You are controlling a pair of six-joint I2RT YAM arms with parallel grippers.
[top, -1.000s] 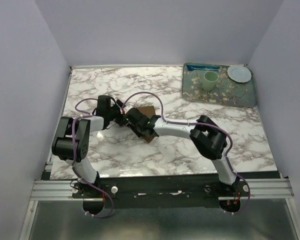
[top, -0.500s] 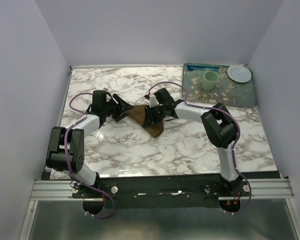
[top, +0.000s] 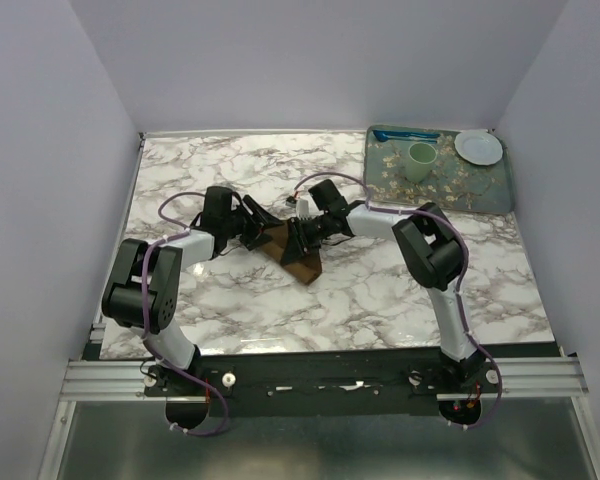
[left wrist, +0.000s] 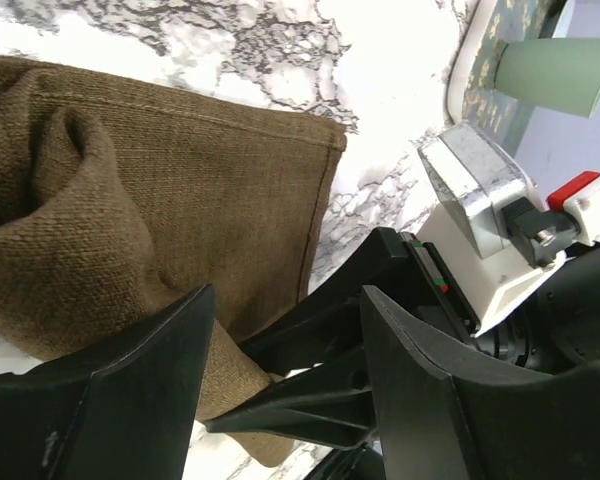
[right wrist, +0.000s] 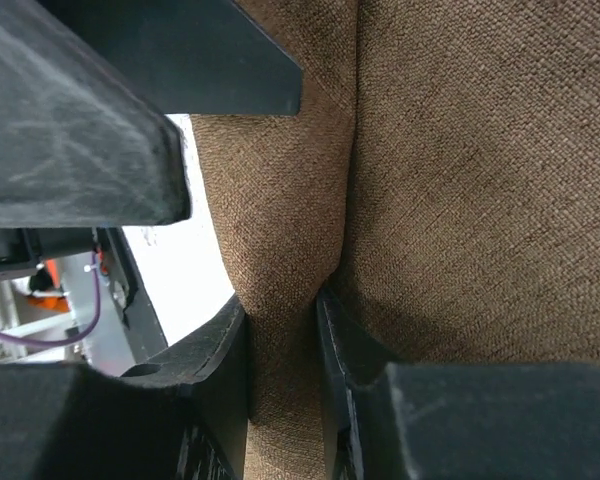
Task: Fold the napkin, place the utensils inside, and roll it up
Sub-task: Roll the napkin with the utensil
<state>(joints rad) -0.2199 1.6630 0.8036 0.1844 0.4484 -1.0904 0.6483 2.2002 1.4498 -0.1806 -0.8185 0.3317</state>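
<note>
My right gripper is clenched on a fold of the napkin, bunched on the counter left of the tray; my left gripper (fingers spread wide) is beside that pinch, released.

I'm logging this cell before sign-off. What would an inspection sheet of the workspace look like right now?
Surface: marble-pattern table, white with grey veins.
Job's things: brown napkin bunched mid-table between the two arms; spoon not seen.
Clutter: tray at the far right corner, holding a green cup, a white plate and a blue utensil.
Grippers: left gripper with fingers apart at the napkin's edge; right gripper pinching a fold of the napkin.
Cables: purple cables loop along both arms.
Surroundings: plain lavender walls on three sides; blurred objects, some orange, beyond the open side.
</note>
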